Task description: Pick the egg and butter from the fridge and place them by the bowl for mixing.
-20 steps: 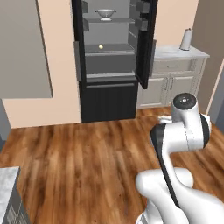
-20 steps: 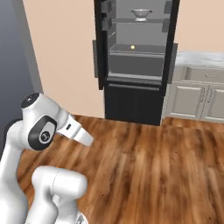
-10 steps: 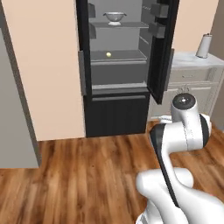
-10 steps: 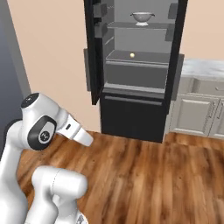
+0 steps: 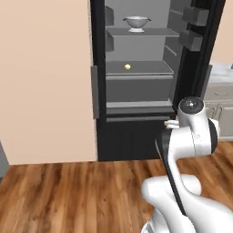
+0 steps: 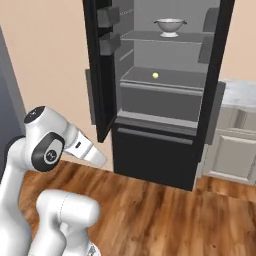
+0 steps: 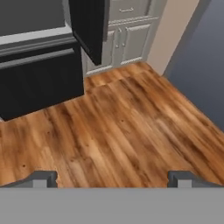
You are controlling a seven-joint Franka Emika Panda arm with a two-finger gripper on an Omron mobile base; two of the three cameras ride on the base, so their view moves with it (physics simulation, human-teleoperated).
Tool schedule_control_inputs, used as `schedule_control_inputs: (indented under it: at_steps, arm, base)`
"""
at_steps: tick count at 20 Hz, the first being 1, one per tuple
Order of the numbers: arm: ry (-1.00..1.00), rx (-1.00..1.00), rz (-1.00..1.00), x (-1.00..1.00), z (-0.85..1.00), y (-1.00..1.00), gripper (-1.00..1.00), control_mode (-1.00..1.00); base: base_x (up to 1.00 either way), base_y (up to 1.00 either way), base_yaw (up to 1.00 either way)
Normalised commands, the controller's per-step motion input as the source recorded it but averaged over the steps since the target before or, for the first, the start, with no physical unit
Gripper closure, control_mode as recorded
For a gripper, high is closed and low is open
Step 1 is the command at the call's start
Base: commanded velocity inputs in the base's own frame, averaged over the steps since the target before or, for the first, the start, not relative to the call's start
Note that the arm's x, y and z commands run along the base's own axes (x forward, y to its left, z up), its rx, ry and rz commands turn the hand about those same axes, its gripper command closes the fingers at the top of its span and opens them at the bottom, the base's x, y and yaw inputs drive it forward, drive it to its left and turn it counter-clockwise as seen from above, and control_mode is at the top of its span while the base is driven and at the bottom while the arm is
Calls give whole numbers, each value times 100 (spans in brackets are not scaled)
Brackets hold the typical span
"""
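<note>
Closing on the fridge (image 5: 136,82): my base has driven nearer, so it looms larger. My fingers (image 7: 113,177) hang spread and empty above the floor (image 7: 131,131); the egg (image 5: 127,67) waits on a shelf ahead, above them.

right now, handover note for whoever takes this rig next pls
Gripper: open, empty, pointing down at the wood floor in front of the fridge.
Fridge: both doors open. A small pale yellow item, likely the egg, lies on the middle shelf; a metal colander stands on the shelf above.
Butter and bowl: not spotted.
Done: nothing picked.
Left: reach in, take egg and butter, carry both to the bowl.
</note>
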Motion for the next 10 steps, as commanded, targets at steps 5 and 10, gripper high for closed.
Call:
schedule_control_inputs:
  at_steps: [5,10]
  arm:
    - [0,0,0,0,0,0,-100,100]
    - [0,0,0,0,0,0,-100,100]
  base:
    - [100,-21,9]
    - [100,-26,7]
